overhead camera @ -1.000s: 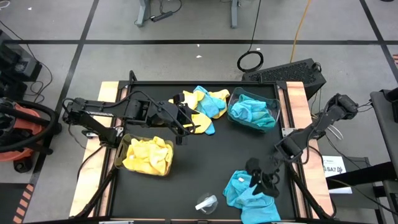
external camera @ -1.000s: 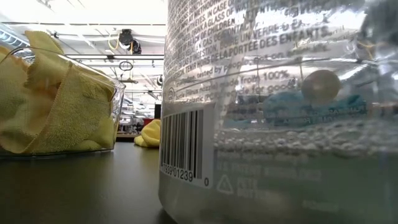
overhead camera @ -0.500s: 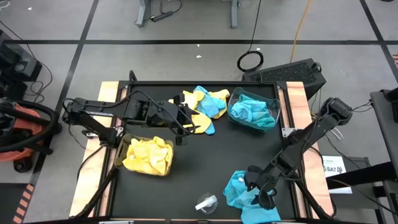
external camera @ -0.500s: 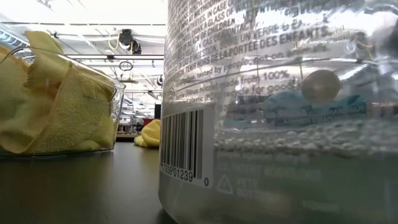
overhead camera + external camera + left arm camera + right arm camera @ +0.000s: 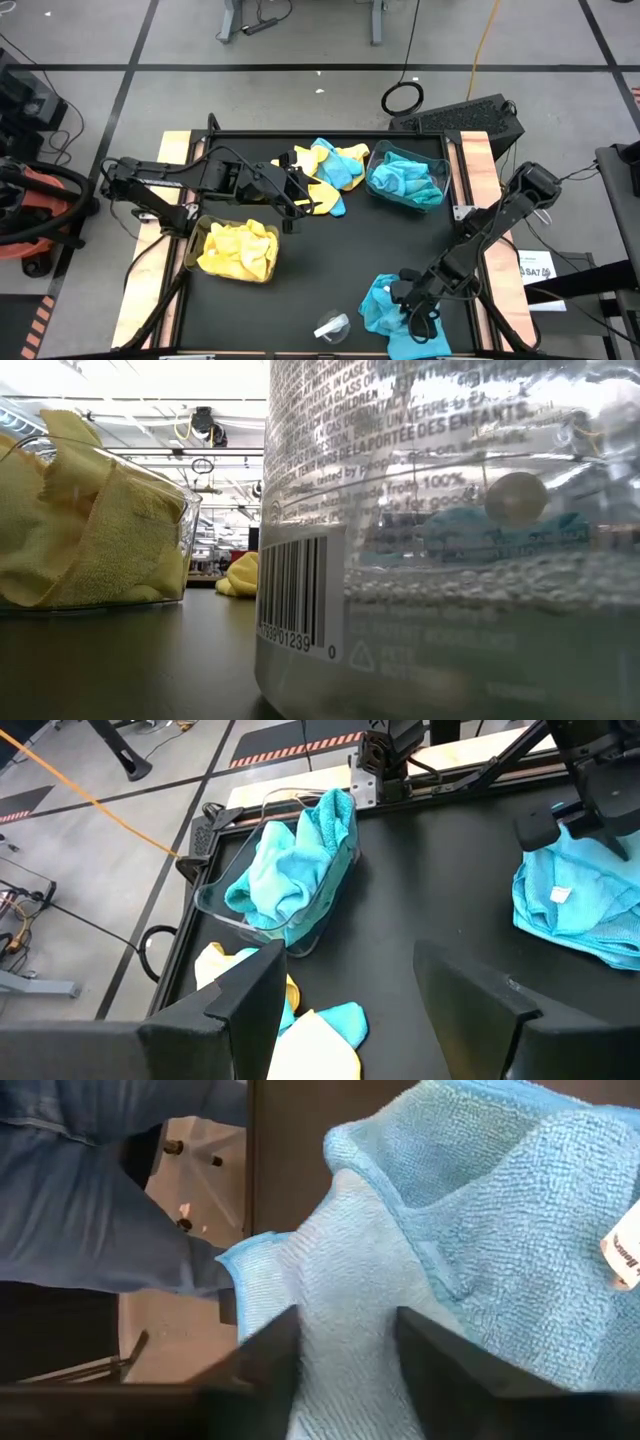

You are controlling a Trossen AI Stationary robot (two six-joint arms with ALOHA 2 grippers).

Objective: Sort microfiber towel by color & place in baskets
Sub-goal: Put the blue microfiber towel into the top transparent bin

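Several teal towels (image 5: 385, 305) lie heaped at the table's near right. My right gripper (image 5: 415, 318) is down over this heap, open; in its wrist view the fingers (image 5: 265, 1365) stand either side of a ridge of teal cloth (image 5: 345, 1295). A mixed yellow and teal pile (image 5: 330, 170) lies at the far middle, and my left gripper (image 5: 297, 200) waits beside it, open (image 5: 345, 970). One clear basket (image 5: 237, 250) holds yellow towels. The other clear basket (image 5: 407, 180) holds teal ones. My right gripper comes at the teal heap from above, pointing down, with its open fingers on either side of a raised fold (image 5: 345, 1295) near the heap's edge. I cannot tell whether the fingers touch the cloth.
A clear bottle stands near the table's near edge, left of the teal heap. This bottle (image 5: 450, 530) fills most of the low view, with the yellow basket (image 5: 90, 520) to its left. Blue clothing of a person (image 5: 110, 1190) shows beyond the table edge.
My right gripper has moved toward the table's near edge and down onto the teal heap, with its arm stretching out after it. The left arm and the towels have stayed where they were.
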